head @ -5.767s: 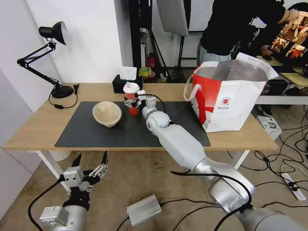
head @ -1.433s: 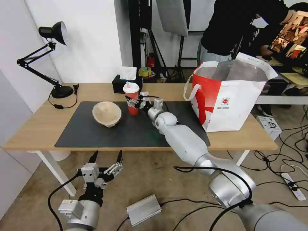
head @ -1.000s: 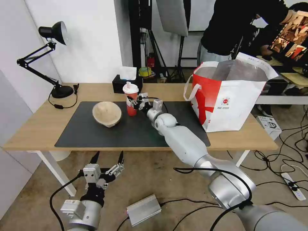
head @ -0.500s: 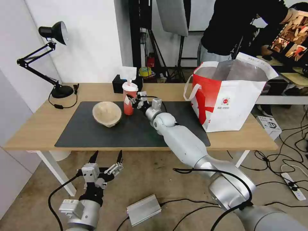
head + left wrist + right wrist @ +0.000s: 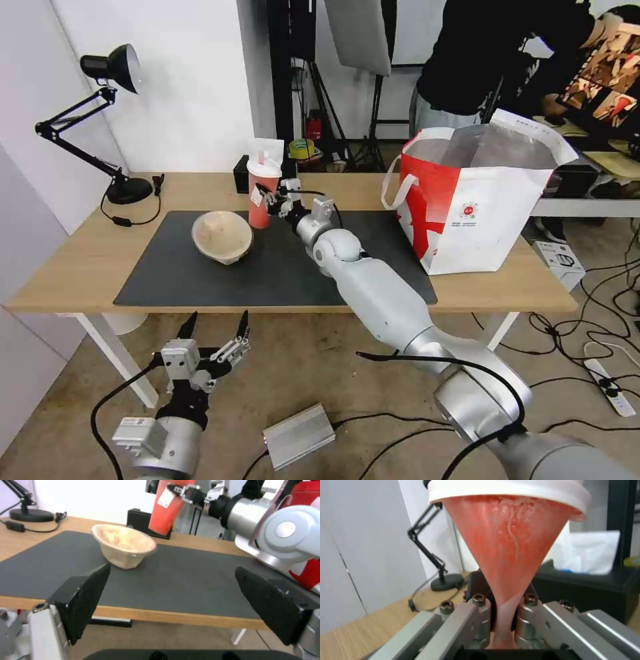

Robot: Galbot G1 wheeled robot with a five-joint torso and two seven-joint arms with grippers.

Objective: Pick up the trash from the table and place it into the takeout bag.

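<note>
We see our right gripper (image 5: 268, 198) clamped on the red cup (image 5: 261, 192), its jaws pinching the cup's middle, which is squeezed thin between them in the right wrist view. The cup (image 5: 170, 506) is tilted and lifted off the dark mat (image 5: 280, 263), just in front of the black tissue box (image 5: 141, 520). The beige bowl (image 5: 222, 237) sits on the mat beside it. The takeout bag (image 5: 477, 203) stands open at the counter's (image 5: 73, 260) right end, well apart from the cup. Our left gripper (image 5: 213, 333) hangs in front of the counter's front edge, jaws spread wide
</note>
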